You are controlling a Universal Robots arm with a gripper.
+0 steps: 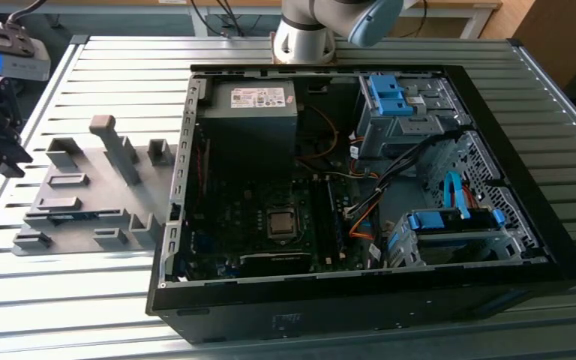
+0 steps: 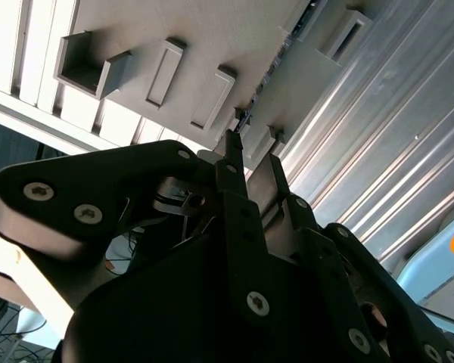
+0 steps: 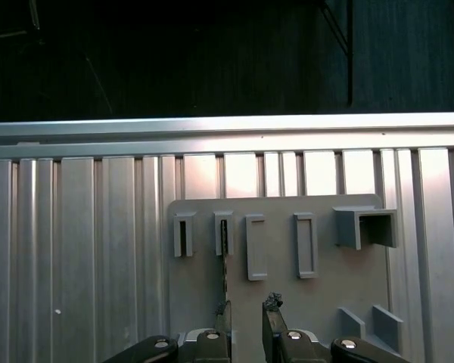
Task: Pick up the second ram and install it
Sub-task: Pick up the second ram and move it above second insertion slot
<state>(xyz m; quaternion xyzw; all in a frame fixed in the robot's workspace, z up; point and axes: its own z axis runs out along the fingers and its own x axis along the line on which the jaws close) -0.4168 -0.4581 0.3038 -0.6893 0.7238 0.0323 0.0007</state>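
Hanging gripper (image 3: pixel 247 308) over ribbed metal desk (image 3: pixel 83 242), with jaws parted and gripping nothing. Noting thin second ram (image 3: pixel 225 261) seated edge-on in a slot of the matte grey blocky fixture (image 3: pixel 318 302), close by one black fingertip (image 3: pixel 224 314).

This is a robotics lab or workshop: a ribbed aluminium bench (image 1: pixel 68 300) carries an open desktop computer case (image 1: pixel 368 304) and a grey plastic fixture plate (image 1: pixel 78 206), beside a robot arm's base (image 1: pixel 303 37).

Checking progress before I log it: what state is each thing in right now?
gripper: open, at the grey fixture.
second ram: on edge in a fixture slot, not clamped.
grey fixture: flat on the slatted table.
computer case: lying on its side, panel off, insides exposed.
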